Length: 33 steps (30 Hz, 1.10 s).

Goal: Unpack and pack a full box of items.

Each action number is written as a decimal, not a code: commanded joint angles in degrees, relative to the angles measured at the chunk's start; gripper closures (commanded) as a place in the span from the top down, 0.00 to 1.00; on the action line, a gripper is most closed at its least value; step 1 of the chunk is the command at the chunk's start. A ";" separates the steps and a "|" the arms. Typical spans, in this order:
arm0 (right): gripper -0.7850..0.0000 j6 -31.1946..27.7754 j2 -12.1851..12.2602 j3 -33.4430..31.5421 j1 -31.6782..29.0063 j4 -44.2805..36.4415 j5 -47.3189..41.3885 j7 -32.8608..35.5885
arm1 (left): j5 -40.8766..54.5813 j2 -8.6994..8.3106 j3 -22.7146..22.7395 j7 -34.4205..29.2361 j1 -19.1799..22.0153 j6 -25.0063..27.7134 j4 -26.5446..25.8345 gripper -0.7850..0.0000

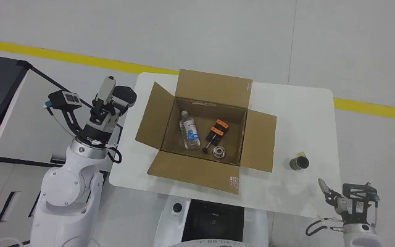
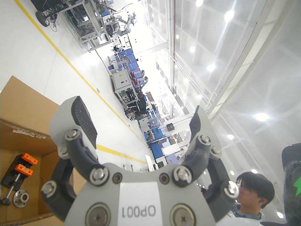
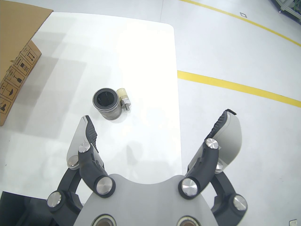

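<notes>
An open cardboard box (image 1: pixel 207 176) stands mid-table. Inside lie a clear bottle (image 1: pixel 189 130), an orange-and-black vise (image 1: pixel 216 131) and a metal flange (image 1: pixel 217 151). The left wrist view also catches the vise (image 2: pixel 20 168) and flange (image 2: pixel 20 197) in the box's corner. A dark metal cylinder (image 1: pixel 299 163) stands on the table right of the box, a small cream-and-metal piece (image 3: pixel 124 98) touching it. My left gripper (image 2: pixel 137 105) is open and empty, pointing up, left of the table (image 1: pixel 114 94). My right gripper (image 3: pixel 156 115) is open and empty, by the table's near right corner (image 1: pixel 347 190), short of the cylinder (image 3: pixel 107 104).
The white table (image 1: pixel 308 111) has bare room right of the box around the cylinder. The box's flaps (image 1: pixel 259 142) spread outward on all sides. A dark cart (image 1: pixel 9 80) stands on the floor at the far left. A yellow line (image 1: pixel 74 58) crosses the floor behind.
</notes>
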<state>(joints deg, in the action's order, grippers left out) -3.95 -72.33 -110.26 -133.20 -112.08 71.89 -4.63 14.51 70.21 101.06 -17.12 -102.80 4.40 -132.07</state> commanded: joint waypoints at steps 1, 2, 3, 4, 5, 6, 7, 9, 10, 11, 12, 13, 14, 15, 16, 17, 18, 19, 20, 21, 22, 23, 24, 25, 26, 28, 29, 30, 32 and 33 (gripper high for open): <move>1.00 -0.88 0.06 -0.30 0.84 0.52 -0.69 1.42 | 0.00 0.00 0.00 0.00 0.00 0.00 0.00 1.00; 1.00 -0.66 0.11 -0.14 2.22 1.74 -0.05 2.69 | 0.00 0.00 0.00 0.00 0.00 0.00 0.00 1.00; 1.00 -0.44 0.16 0.43 3.45 3.42 1.16 3.53 | 0.00 0.00 0.00 0.00 0.00 0.00 0.00 1.00; 1.00 0.11 0.14 1.35 4.88 4.86 1.98 3.92 | 0.00 0.00 0.00 0.00 0.00 0.00 0.00 1.00; 1.00 0.30 0.17 2.05 6.53 6.58 2.78 4.27 | 0.00 0.00 0.00 0.00 0.00 0.00 0.00 1.00; 1.00 0.54 0.18 3.01 7.85 8.17 4.22 4.13 | 0.00 0.00 0.00 0.00 0.00 0.00 0.00 1.00; 1.00 0.90 0.18 3.85 9.32 9.91 5.46 3.52 | 0.00 0.00 0.00 0.00 0.00 0.00 0.00 1.00; 1.00 1.44 0.10 5.62 12.19 13.74 6.57 2.57 | 0.00 0.00 0.00 0.00 0.00 0.00 0.00 1.00; 1.00 1.67 0.08 6.26 13.70 15.51 7.07 2.12 | 0.00 0.00 0.00 0.00 0.00 0.00 0.00 1.00; 1.00 1.88 0.03 6.88 14.53 16.69 7.46 1.57 | 0.00 0.00 0.00 0.00 0.00 0.00 0.00 1.00; 1.00 2.19 0.01 7.18 15.30 17.57 7.77 1.27 | 0.00 0.00 0.00 0.00 0.00 0.00 0.00 1.00; 1.00 2.47 -0.03 7.39 15.64 18.11 7.96 1.16 | 0.00 0.00 0.00 0.00 0.00 0.00 0.00 1.00; 1.00 2.65 -0.06 7.53 15.83 18.37 8.03 1.14 | 0.00 0.00 0.00 0.00 0.00 0.00 0.00 1.00; 1.00 2.69 -0.07 7.57 15.88 18.42 8.05 1.13 | 0.00 0.00 0.00 0.00 0.00 0.00 0.00 1.00; 1.00 2.69 -0.07 7.57 15.88 18.42 8.05 1.13 | 0.00 0.00 0.00 0.00 0.00 0.00 0.00 1.00; 1.00 2.69 -0.07 7.57 15.88 18.42 8.05 1.13 | 0.00 0.00 0.00 0.00 0.00 0.00 0.00 1.00; 1.00 2.69 -0.07 7.57 15.88 18.42 8.05 1.13 | 0.00 0.00 0.00 0.00 0.00 0.00 0.00 1.00; 1.00 2.69 -0.07 7.57 15.88 18.42 8.05 1.13 | 0.00 0.00 0.00 0.00 0.00 0.00 0.00 1.00; 1.00 2.69 -0.07 7.57 15.88 18.42 8.05 1.13 | 0.00 0.00 0.00 0.00 0.00 0.00 0.00 1.00; 1.00 2.69 -0.07 7.57 15.88 18.42 8.05 1.13 | 0.00 0.00 0.00 0.00 0.00 0.00 0.00 1.00; 1.00 2.69 -0.07 7.57 15.88 18.42 8.05 1.13 | 0.00 0.00 0.00 0.00 0.00 0.00 0.00 1.00; 1.00 2.69 -0.07 7.57 15.88 18.42 8.05 1.13 | 0.00 0.00 0.00 0.00 0.00 0.00 0.00 1.00; 1.00 2.69 -0.07 7.57 15.88 18.42 8.05 1.13 | 0.00 0.00 0.00 0.00 0.00 0.00 0.00 1.00; 1.00 2.69 -0.07 7.57 15.88 18.42 8.05 1.13 | 0.00 0.00 0.00 0.00 0.00 0.00 0.00 1.00; 1.00 2.69 -0.07 7.57 15.88 18.42 8.05 1.13 | 0.00 0.00 0.00 0.00 0.00 0.00 0.00 1.00; 1.00 2.69 -0.07 7.57 15.88 18.42 8.05 1.13 | 0.00 0.00 0.00 0.00 0.00 0.00 0.00 1.00; 1.00 2.69 -0.07 7.57 15.88 18.42 8.05 1.13 | 0.00 0.00 0.00 0.00 0.00 0.00 0.00 1.00; 1.00 2.69 -0.07 7.57 15.88 18.42 8.05 1.13 | 0.00 0.00 0.00 0.00 0.00 0.00 0.00 1.00; 1.00 2.69 -0.07 7.57 15.88 18.42 8.05 1.13 | 0.00 0.00 0.00 0.00 0.00 0.00 0.00 1.00; 1.00 2.69 -0.07 7.57 15.88 18.42 8.05 1.13 | 0.00 0.00 0.00 0.00 0.00 0.00 0.00 1.00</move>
<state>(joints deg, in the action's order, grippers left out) -1.27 -72.40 -102.69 -117.32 -93.66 79.94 -3.50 14.51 70.21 101.06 -17.12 -102.80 4.40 -132.07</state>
